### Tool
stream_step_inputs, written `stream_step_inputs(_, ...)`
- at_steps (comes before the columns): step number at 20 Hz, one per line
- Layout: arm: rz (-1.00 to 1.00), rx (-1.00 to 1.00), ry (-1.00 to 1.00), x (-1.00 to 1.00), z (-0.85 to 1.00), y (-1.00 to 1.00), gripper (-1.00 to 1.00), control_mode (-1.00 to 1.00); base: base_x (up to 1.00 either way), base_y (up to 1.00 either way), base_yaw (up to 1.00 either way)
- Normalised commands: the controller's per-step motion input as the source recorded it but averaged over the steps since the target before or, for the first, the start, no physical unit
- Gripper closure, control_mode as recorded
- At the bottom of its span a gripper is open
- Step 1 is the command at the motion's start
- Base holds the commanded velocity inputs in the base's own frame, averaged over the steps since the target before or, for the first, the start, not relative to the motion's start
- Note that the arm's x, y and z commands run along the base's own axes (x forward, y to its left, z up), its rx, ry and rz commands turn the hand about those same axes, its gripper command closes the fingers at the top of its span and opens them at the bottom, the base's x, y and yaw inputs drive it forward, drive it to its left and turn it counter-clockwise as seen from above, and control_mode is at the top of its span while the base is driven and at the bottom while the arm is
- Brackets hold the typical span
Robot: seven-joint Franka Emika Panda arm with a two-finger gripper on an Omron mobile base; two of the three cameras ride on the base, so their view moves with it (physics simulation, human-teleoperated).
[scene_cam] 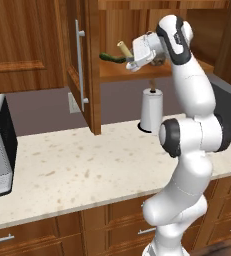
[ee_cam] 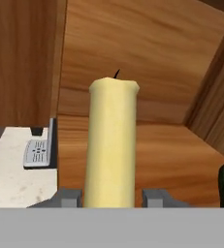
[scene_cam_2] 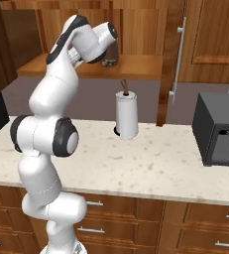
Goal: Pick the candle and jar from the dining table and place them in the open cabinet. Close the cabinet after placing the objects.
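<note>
Candle sits clamped between the tool's narrowly parted fingers; it hangs inside the open cabinet, above the shelf.

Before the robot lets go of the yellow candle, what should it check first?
1. Pale-yellow wax candle held between the fingers: ok.
2. Brown wooden cabinet door open: ok.
3. Candle over the wooden shelf inside: ok.
4. Candle base resting on the shelf: cannot tell, base hidden.
5. Green thing on the shelf not touching the candle: ok.
6. Dark brown jar already inside: cannot tell, something dark sits behind the hand.
</note>
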Motion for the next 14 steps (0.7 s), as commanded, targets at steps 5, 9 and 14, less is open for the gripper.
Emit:
stream_step_inputs(5, -0.1, 0.0, -0.05, -0.01, -0.1, 0.02, 1.0, -1.0, 0.0, 0.0, 0.0)
stream_step_inputs(9, -0.15, 0.0, -0.04, 0.0, -0.17, 0.07, 1.0, -1.0, 0.0, 0.0, 0.0)
stream_step_inputs(14, -0.17, 0.02, -0.03, 0.02, -0.11, 0.03, 1.0, -1.0, 0.0, 0.0, 0.0)
